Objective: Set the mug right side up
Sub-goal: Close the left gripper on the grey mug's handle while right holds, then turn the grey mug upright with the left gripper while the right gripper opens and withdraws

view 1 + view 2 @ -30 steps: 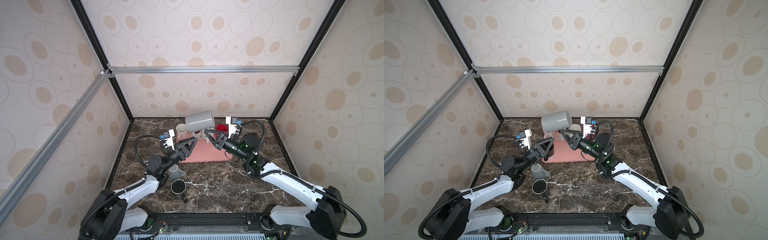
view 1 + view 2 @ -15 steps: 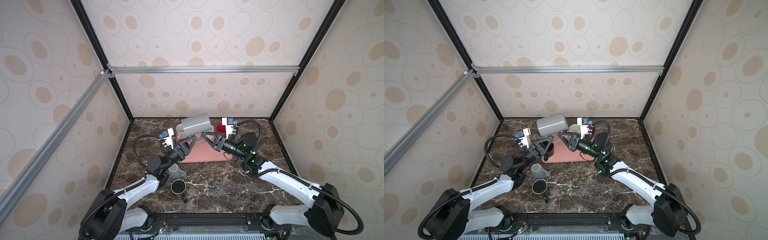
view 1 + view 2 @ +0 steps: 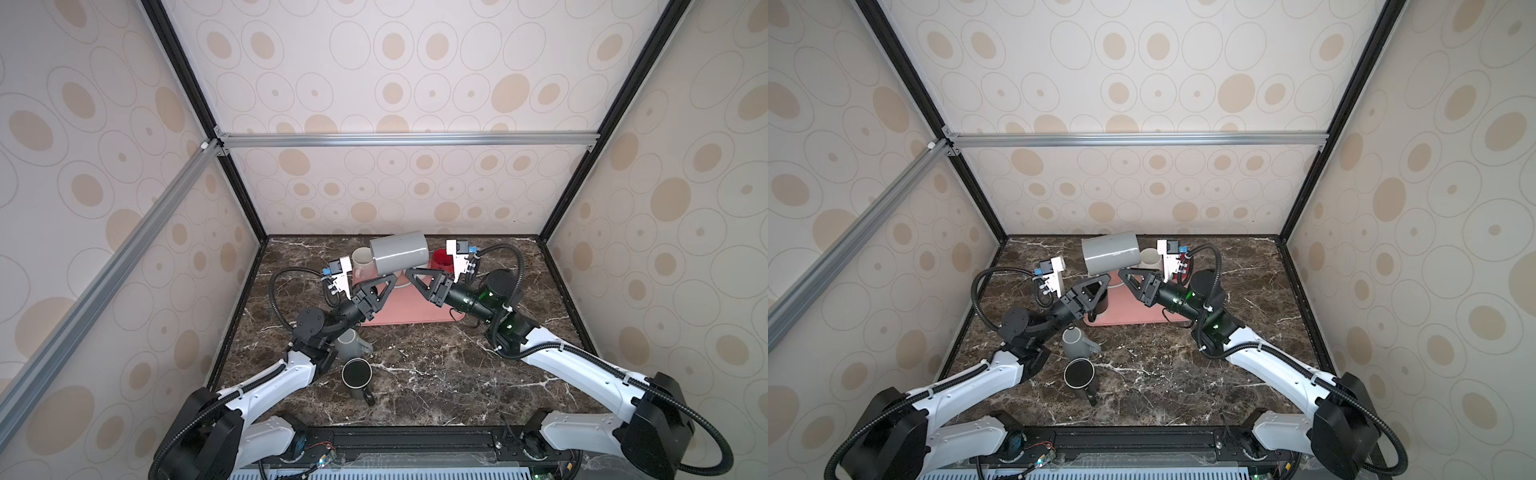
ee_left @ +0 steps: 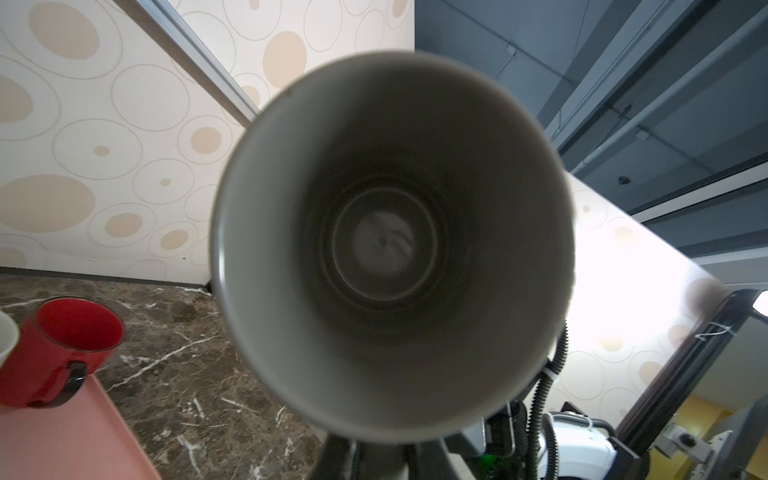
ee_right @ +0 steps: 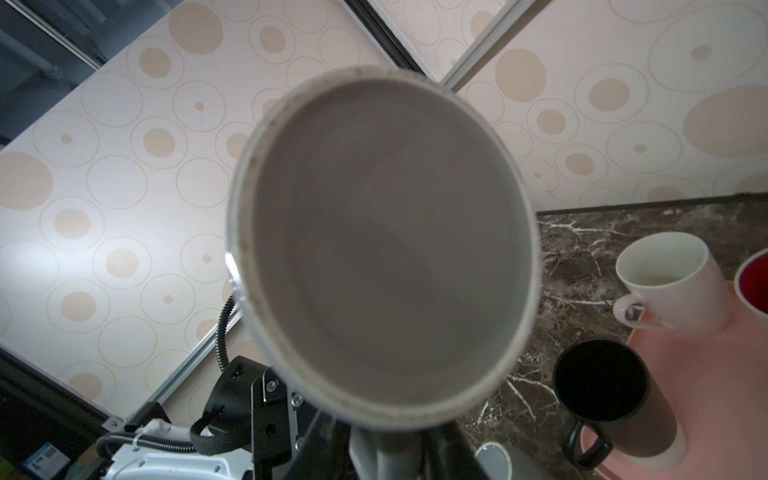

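Our left gripper (image 3: 390, 280) clamps the grey cylindrical ceramic mug (image 3: 399, 253) sideways midair, probably a handoff for the flip; right gripper (image 3: 409, 273), we can't tell.

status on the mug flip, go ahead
left gripper shut on mug handle. right gripper at handle too, grip unclear. mug airborne, on its side. white mug, red mug upright on tray nearby.

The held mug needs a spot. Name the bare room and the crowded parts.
Bare: the marble between tray, right arm and front rail; the tray's near right part. Crowded: the tray's far and left sides, with white mug, red mug and dark mug, and front left, with a grey mug and a black mug by the left arm.
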You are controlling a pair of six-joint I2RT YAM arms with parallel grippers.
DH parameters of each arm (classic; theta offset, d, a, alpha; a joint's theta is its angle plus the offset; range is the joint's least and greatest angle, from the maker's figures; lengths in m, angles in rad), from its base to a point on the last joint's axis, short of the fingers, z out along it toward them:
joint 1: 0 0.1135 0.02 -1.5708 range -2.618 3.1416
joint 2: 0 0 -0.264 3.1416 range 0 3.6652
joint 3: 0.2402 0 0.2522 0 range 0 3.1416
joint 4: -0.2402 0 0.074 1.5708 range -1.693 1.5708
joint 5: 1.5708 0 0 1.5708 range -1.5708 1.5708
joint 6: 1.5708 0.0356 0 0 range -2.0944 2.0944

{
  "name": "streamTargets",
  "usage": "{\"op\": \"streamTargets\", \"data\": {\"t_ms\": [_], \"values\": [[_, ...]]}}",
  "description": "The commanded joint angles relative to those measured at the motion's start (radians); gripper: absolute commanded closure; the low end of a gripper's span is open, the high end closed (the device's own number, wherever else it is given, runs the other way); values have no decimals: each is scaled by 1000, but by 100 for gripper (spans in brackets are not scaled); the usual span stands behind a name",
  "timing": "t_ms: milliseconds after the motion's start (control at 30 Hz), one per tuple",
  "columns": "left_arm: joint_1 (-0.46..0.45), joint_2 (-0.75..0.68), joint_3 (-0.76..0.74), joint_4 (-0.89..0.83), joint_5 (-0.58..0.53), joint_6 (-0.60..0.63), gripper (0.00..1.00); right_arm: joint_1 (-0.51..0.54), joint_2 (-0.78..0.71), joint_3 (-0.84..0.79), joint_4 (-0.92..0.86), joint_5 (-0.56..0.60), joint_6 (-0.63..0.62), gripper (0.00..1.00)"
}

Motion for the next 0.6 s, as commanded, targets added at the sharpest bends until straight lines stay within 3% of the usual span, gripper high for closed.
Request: {"op": "streamTargets", "data": {"t_ms": [0, 267, 400, 567], "values": [[6, -55, 87, -175, -66, 134, 100, 6, -69, -11, -16, 40, -33, 60], [6, -95, 204, -587, -130, 289, 100, 5, -151, -69, -211, 158, -104, 50], [5, -46, 312, -842, -186, 361, 100, 6, -186, -94, -301, 217, -136, 49], [5, 18, 383, -1004, -221, 411, 100, 6, -222, -124, -378, 263, -155, 49]]}}
